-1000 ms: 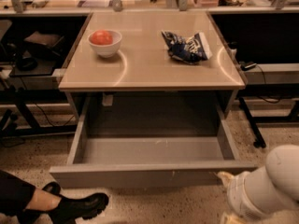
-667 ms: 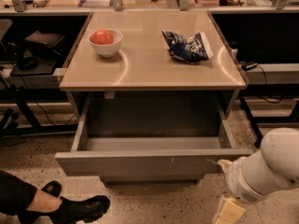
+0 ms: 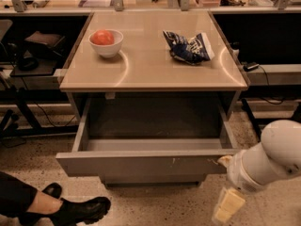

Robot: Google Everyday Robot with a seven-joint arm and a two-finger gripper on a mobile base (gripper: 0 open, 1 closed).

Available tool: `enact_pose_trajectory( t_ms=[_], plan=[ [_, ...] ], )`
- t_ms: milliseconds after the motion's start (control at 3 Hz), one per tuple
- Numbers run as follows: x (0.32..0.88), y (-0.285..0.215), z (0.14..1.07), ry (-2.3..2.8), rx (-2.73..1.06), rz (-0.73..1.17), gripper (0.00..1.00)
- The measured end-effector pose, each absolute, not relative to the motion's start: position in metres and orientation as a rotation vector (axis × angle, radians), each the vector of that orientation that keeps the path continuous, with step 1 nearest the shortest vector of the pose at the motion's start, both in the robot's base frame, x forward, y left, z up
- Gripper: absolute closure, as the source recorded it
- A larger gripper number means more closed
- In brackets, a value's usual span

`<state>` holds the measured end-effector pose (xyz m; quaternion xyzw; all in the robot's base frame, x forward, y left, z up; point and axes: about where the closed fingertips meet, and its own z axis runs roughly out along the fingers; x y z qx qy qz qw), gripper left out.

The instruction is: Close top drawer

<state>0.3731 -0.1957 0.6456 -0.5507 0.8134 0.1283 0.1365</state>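
The top drawer (image 3: 141, 163) is a wide, shallow grey metal drawer under the tabletop. It stands pulled out toward me and its inside shows nothing in it. Its plain front bears small pale scratches. My gripper (image 3: 225, 182) is at the lower right, on a white arm (image 3: 270, 161). It sits at the right end of the drawer front. One pale yellow fingertip (image 3: 223, 161) seems to touch the front's right end, and another finger (image 3: 226, 205) hangs lower, toward the floor.
On the tabletop (image 3: 150, 65) stand a white bowl with a red fruit (image 3: 106, 41) and a crumpled blue chip bag (image 3: 188, 47). A person's leg and black boot (image 3: 70, 210) rest on the floor at the lower left. Dark shelving and cables flank the table.
The drawer has slid inward a little. My arm and gripper have moved level from the lower right toward the right end of the drawer front.
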Motion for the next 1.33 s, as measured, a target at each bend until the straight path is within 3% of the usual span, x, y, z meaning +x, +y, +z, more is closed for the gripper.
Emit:
enact_pose_trajectory(
  t_ms=[1000,1333],
  plan=[
    [0.398,-0.195,0.645,2.353,-1.585,0.387,0.00],
    [0.433,-0.192,0.648,2.346,-1.554,0.412,0.00]
  ],
)
